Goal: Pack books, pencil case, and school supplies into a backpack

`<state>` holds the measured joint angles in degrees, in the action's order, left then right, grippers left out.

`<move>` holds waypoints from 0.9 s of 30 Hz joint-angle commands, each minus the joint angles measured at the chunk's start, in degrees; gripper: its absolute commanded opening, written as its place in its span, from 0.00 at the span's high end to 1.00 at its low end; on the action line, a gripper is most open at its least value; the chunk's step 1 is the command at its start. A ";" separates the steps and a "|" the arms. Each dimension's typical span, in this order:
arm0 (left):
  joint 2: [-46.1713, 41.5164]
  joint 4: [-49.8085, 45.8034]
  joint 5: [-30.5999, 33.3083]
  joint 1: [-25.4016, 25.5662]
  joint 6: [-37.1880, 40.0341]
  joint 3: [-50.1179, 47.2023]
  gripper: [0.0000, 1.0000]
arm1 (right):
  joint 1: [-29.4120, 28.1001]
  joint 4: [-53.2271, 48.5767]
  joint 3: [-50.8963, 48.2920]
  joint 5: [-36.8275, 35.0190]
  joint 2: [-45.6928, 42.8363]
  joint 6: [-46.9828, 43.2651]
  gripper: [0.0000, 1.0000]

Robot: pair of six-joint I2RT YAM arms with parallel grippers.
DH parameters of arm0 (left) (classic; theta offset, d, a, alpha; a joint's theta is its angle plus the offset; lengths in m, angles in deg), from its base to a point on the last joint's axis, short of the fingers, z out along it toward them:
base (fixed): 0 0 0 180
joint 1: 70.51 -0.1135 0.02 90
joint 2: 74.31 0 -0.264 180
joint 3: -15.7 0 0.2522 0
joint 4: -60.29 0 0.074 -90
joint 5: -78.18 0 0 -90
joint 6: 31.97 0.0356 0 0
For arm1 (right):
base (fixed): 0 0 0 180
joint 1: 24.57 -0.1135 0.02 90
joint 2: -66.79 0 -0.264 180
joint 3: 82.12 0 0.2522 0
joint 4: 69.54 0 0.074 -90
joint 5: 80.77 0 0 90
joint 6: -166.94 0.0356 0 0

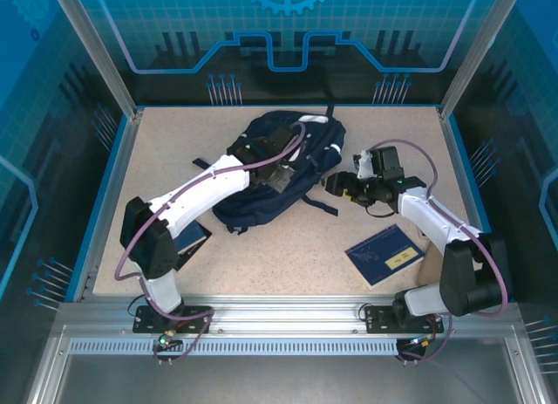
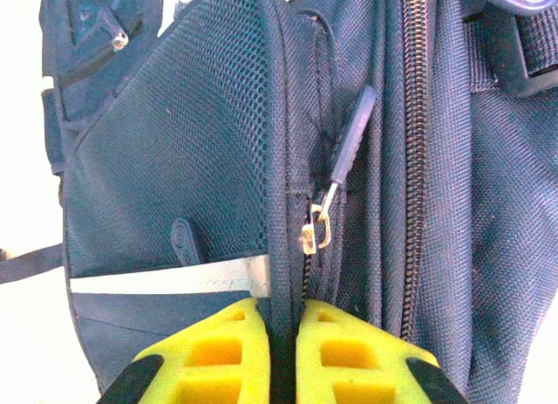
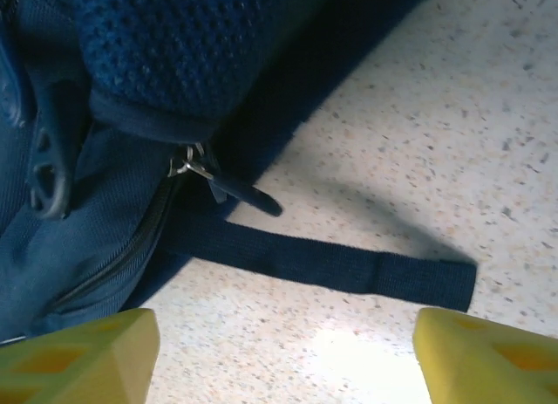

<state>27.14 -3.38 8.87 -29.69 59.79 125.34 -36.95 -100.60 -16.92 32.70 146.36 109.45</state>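
Jaws of left gripper (image 2: 283, 325): closed tight, pinching a seam fold of the backpack (image 2: 166, 160) beside a zipper pull (image 2: 349, 142). Jaws of right gripper (image 3: 283, 343): wide apart, holding nothing, above the table (image 3: 488, 116) near a loose strap (image 3: 349, 266). Backpack: lying mid-table. One book (image 1: 384, 253) at near right of table; second book (image 1: 195, 237) partly under left arm (image 1: 205, 190).

The top camera looks down on the whole table (image 1: 288, 247); both wrist cameras sit close against its backpack (image 1: 312, 156).
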 commanded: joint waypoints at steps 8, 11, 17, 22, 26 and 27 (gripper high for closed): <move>-7.57 2.53 -5.09 -2.64 1.11 5.66 1.00 | -0.46 11.96 -2.31 6.20 -2.89 -18.53 0.55; -9.08 2.54 -7.21 -3.16 1.29 5.92 1.00 | 0.06 13.88 -1.73 8.38 -2.43 -20.81 0.56; -10.87 2.98 -8.29 -3.62 0.62 6.61 1.00 | 0.16 18.18 -3.23 9.66 -2.57 -23.97 0.53; -11.48 3.06 -9.44 -3.96 0.27 6.68 1.00 | 0.31 18.64 -1.82 10.77 -0.11 -24.34 0.52; -11.62 3.06 -9.42 -4.00 0.02 6.08 1.00 | 0.29 19.15 -1.37 12.37 0.15 -24.76 0.56; -11.57 3.06 -9.42 -4.06 -0.16 5.90 1.00 | 0.27 19.10 -1.37 12.90 0.07 -24.93 0.59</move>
<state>19.42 -5.99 -0.23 -33.30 59.87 128.33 -36.88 -83.55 -19.63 42.80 146.31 85.93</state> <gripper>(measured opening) 0.092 0.413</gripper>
